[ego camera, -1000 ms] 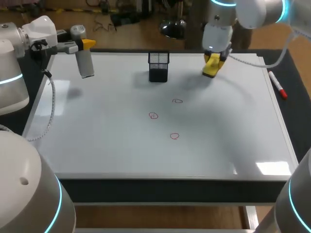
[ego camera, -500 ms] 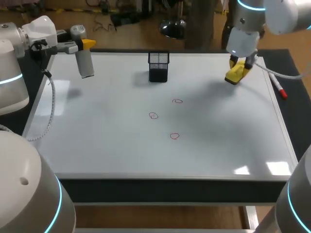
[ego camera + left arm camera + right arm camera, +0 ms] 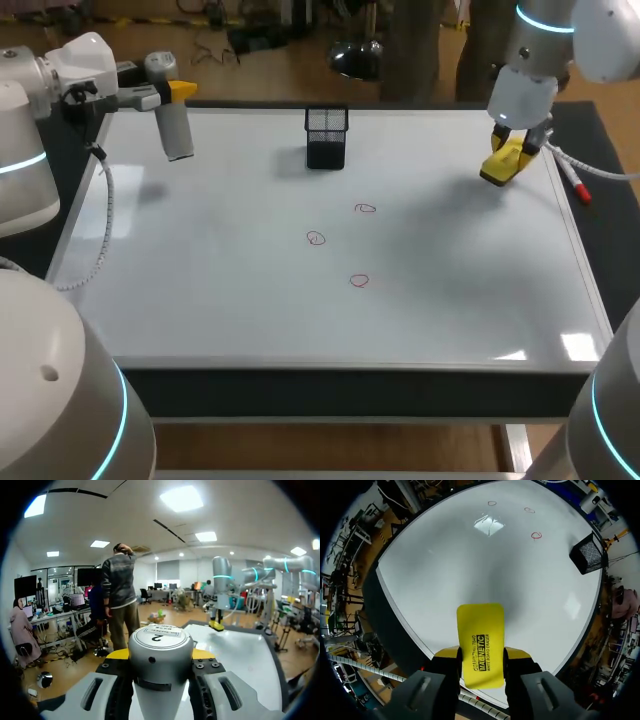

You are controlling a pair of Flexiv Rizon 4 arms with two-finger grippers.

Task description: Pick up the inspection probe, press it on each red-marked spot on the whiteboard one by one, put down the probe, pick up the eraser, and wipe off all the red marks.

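The left gripper (image 3: 160,654) is closed on the probe (image 3: 161,682), a fat grey tube with a round top and a white sticker on it. A yellow fingertip (image 3: 118,654) peeks out on each side of the tube. Past it lies the whiteboard (image 3: 240,655), and far across it the right arm (image 3: 220,587) hangs down with the small yellow eraser (image 3: 216,625) at its tip.

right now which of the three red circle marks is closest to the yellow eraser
The rearmost red circle mark, nearest the black mesh holder; the other two sit farther forward.
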